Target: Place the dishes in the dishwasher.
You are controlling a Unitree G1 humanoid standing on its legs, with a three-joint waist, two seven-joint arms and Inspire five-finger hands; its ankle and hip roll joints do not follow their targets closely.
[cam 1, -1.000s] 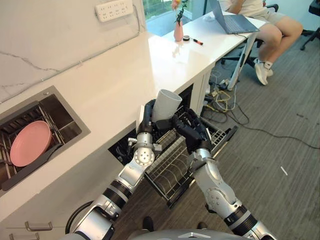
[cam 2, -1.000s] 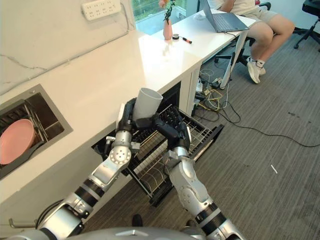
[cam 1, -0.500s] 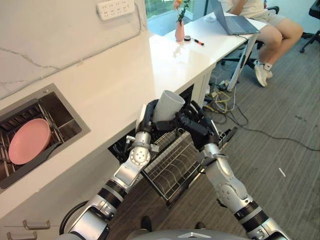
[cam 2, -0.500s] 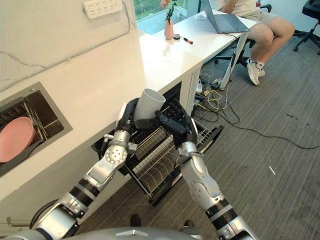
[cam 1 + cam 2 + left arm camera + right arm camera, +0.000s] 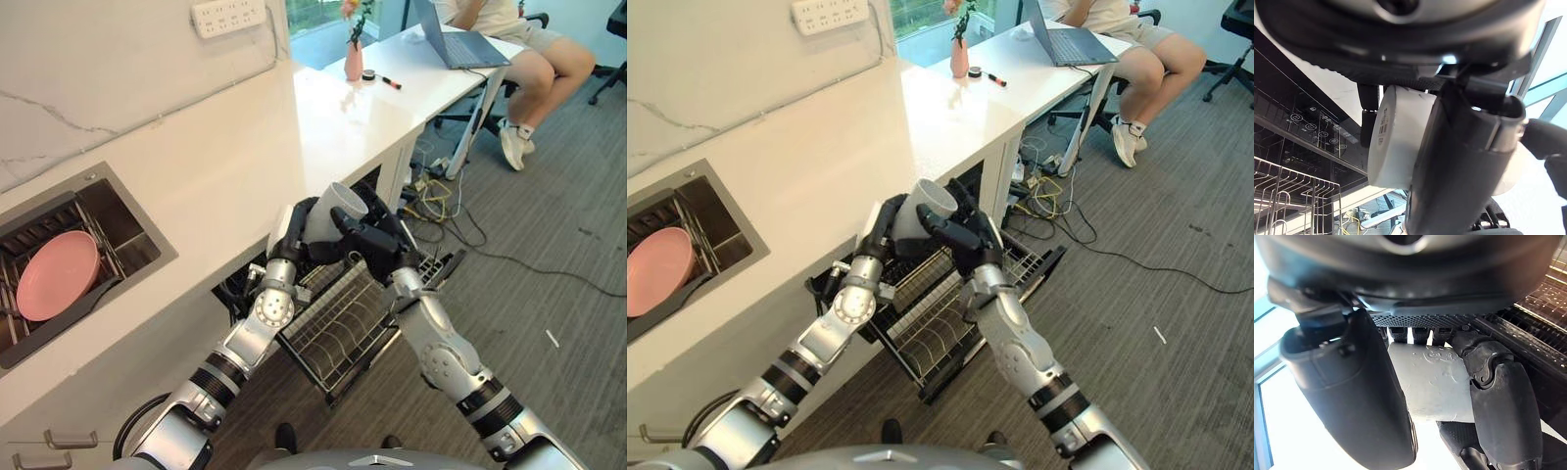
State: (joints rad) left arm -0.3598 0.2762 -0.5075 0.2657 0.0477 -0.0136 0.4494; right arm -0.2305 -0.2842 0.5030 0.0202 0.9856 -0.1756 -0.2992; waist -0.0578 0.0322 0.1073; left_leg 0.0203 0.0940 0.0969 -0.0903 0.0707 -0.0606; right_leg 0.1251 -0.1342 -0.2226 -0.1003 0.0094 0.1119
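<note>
You have one smooth white cylindrical cup at the centre of the frame, tilted with its open mouth toward the upper right, held above the pulled-out dishwasher rack. Your left robot hand has its dark fingers curled round the cup's lower body from the left side, and your right robot hand has its fingers open beside the cup on the right, so only the left hand is closed on it. Just below sits one black wire dishwasher rack, a grid of thin metal tines, drawn out from under the glossy white desk. At the far left, one round matte pink plate leans in a steel sink basket. In the upper middle stands one pink vase.
</note>
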